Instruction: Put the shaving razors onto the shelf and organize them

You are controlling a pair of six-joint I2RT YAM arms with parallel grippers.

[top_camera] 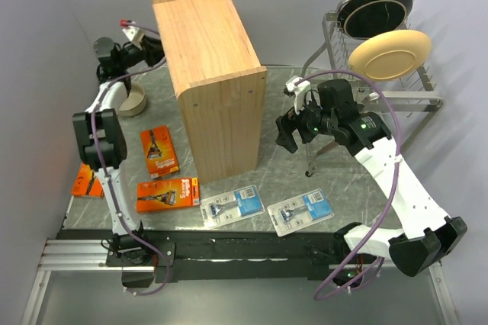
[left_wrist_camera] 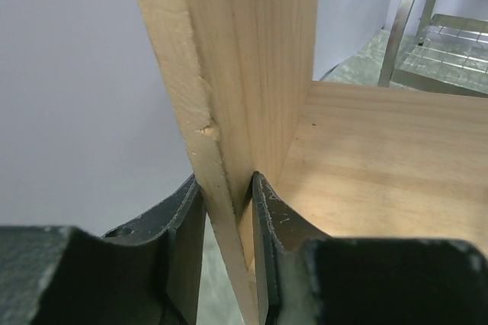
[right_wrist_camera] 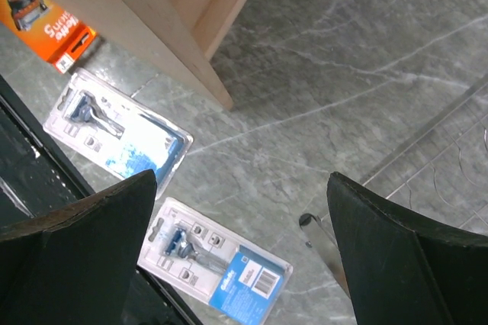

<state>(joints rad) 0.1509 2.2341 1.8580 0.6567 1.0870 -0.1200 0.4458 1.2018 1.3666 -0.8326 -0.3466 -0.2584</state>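
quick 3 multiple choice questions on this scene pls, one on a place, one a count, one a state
1. Where do the two clear blister packs lie?
A) on a plate
B) on the table by the arm bases
C) in the dish rack

2. How many orange packs show?
A) one
B) three
C) five

3. The left hand is
A) open over a plate
B) shut on a panel of the shelf
C) holding a pack

Answers:
1 B, both lie flat on the grey top.
2 B, all three are left of the shelf.
3 B, its fingers pinch the wood edge.
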